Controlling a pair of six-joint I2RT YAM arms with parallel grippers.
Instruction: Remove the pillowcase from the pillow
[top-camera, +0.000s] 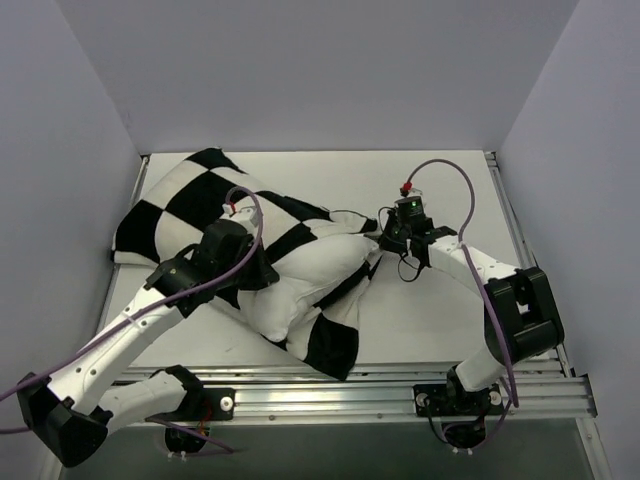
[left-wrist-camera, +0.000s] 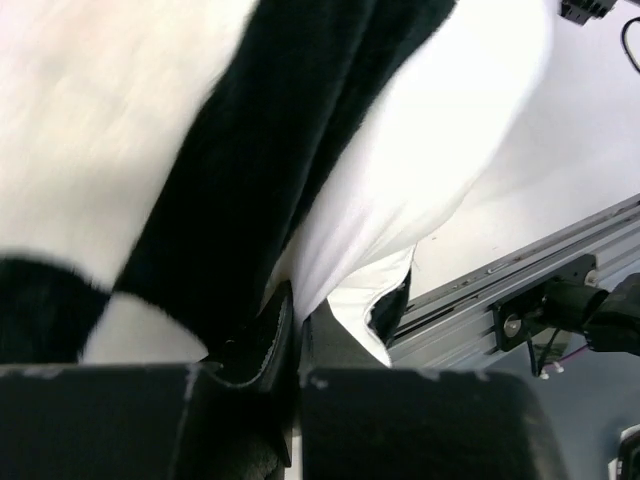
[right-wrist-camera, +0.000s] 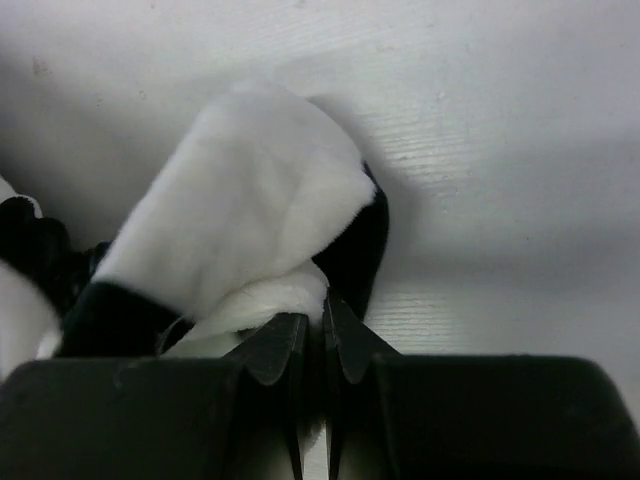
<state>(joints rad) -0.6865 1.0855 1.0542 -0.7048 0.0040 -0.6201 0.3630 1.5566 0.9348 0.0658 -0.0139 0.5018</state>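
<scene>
The black-and-white checkered pillowcase (top-camera: 190, 205) lies crumpled across the left and middle of the table. The plump white pillow (top-camera: 315, 280) bulges out of it at the centre. My left gripper (top-camera: 243, 265) sits on the bundle where check meets white. In the left wrist view the left gripper (left-wrist-camera: 297, 320) is shut on a fold of smooth white cloth that looks like the pillow (left-wrist-camera: 430, 150), beside a black band of the pillowcase (left-wrist-camera: 260, 150). My right gripper (top-camera: 384, 238) is at the bundle's right tip. Seen from the right wrist, the right gripper (right-wrist-camera: 318, 325) is shut on a fuzzy corner of the pillowcase (right-wrist-camera: 250, 220).
The white table (top-camera: 430, 310) is boxed in by pale walls on the left, back and right. An aluminium rail (top-camera: 350, 400) carrying both arm bases runs along the near edge, and the same rail (left-wrist-camera: 520, 280) shows in the left wrist view. A lower checkered corner hangs close to it.
</scene>
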